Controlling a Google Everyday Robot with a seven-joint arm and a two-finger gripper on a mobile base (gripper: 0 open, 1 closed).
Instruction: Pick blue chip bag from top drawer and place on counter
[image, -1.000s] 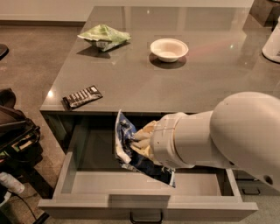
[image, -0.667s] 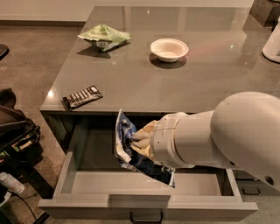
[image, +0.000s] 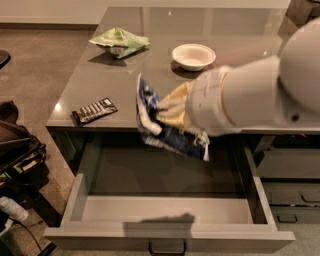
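The blue chip bag (image: 162, 125) hangs crumpled in my gripper (image: 167, 114), lifted clear of the top drawer and level with the front edge of the counter (image: 235, 30). The gripper's pale fingers (image: 175, 107) are closed around the bag's upper part. The white arm comes in from the right and hides part of the counter. The top drawer (image: 167, 235) stands pulled out below, wide and grey, with its small bar handle at the bottom edge; nothing shows inside it.
On the counter lie a light green bag (image: 119, 41), a white bowl (image: 193, 55) and a black-and-white striped bar wrapper (image: 94, 110). Narrower grey drawers (image: 290, 180) stack at the right. Dark bags and gear (image: 17, 160) sit on the floor at the left.
My gripper has risen with the blue chip bag, from inside the drawer up to the counter's front edge. The view has not shifted.
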